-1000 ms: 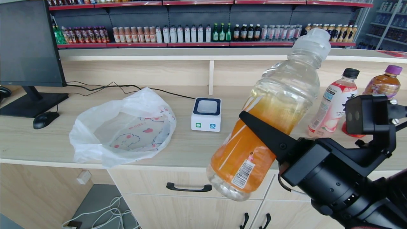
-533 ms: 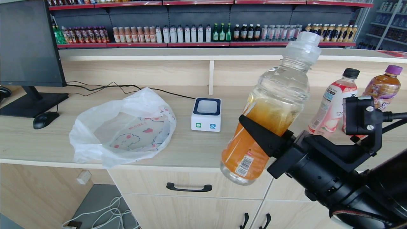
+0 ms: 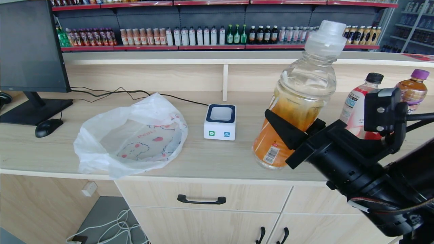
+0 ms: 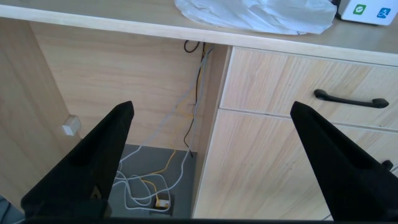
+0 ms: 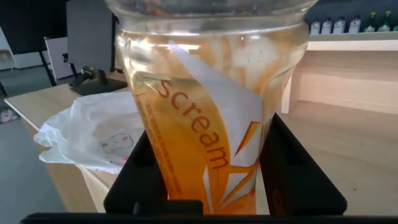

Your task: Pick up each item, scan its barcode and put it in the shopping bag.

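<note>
Orange drink fills the lower part of the clear juice bottle, which the right hand pinches around its middle, one black finger lying across the near side. The juice bottle leans slightly, its pale cap up and away, its base at the bench near the front edge; whether it touches I cannot tell. Its barcode faces the head camera. The white scanner stands just to its left, and the shopping bag lies open farther left. A pink-labelled bottle and a purple-capped bottle stand behind the arm. The left hand hangs spread wide below the bench edge, before the drawer front.
</note>
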